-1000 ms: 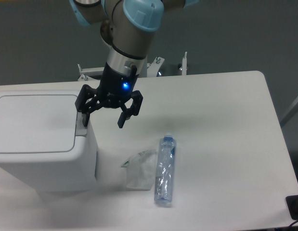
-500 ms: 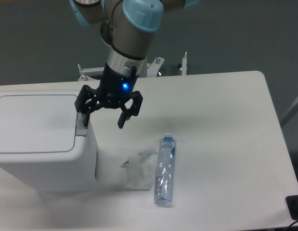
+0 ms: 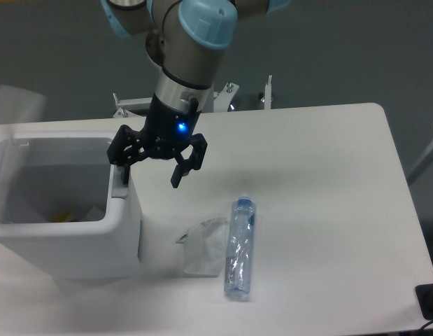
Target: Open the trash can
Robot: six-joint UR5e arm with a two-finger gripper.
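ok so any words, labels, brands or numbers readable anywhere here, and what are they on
None can be read.
bottle: has a label, but its print is too small and blurred to read.
bag: no legible print.
trash can: plain white, no text seen.
pincer: only a blue light above it, no lettering.

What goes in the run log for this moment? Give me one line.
task: open bin | bin: lid up, inside visible | gripper: open, one finger on push tab | bottle, bag: on table, untouched
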